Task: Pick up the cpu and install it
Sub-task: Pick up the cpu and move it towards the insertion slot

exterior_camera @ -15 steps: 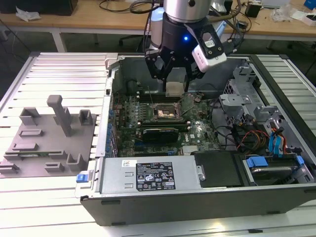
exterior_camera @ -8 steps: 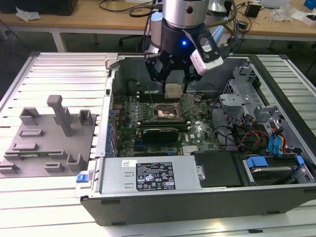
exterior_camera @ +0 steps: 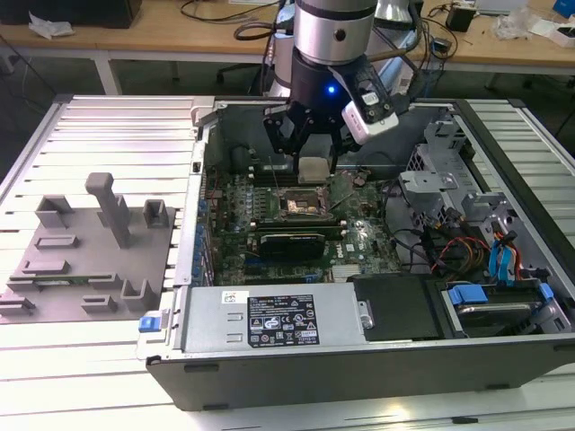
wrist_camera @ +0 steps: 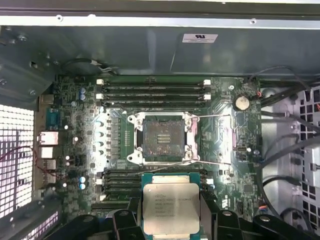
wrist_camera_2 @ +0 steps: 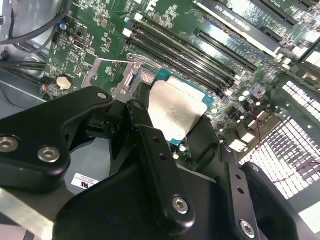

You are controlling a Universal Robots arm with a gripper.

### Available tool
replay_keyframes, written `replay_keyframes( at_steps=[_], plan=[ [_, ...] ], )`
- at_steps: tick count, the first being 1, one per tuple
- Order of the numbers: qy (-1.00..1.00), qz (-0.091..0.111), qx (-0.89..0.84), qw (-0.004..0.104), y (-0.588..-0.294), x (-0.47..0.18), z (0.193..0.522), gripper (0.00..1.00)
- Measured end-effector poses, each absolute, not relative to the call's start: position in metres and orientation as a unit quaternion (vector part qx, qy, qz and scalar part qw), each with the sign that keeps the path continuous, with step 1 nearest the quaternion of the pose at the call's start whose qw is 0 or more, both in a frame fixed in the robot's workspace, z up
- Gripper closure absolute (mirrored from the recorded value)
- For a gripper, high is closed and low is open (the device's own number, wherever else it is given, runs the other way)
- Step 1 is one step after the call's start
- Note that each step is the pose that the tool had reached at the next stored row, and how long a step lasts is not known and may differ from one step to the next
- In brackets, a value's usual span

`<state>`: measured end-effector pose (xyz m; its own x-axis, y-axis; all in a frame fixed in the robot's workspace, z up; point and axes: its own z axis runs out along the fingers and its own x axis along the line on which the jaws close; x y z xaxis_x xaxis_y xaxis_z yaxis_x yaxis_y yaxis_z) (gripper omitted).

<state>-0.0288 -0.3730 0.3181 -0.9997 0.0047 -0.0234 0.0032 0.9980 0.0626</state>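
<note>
Fingers [wrist_camera_2: 202, 142] of the hand [wrist_camera_2: 174, 122] cover two cpu [wrist_camera_2: 175, 102] edges.

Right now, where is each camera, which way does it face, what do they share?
Exterior view: off the arm, looking down into the open computer case; arm's wrist and claw show.
First wrist view: on the wrist, straight down onto the empty socket; claw shows.
Second wrist view: on the wrist, slanting onto the motherboard; claw's black links show.
Shared: all three show the cpu held in the claw.
</note>
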Motion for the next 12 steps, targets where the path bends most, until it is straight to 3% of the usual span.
replay_keyframes(
  at_steps=[12],
  plan=[
    [0.999,0.032,-0.001,0.012,-0.348,-0.029,0.291,0.45]
  ],
)
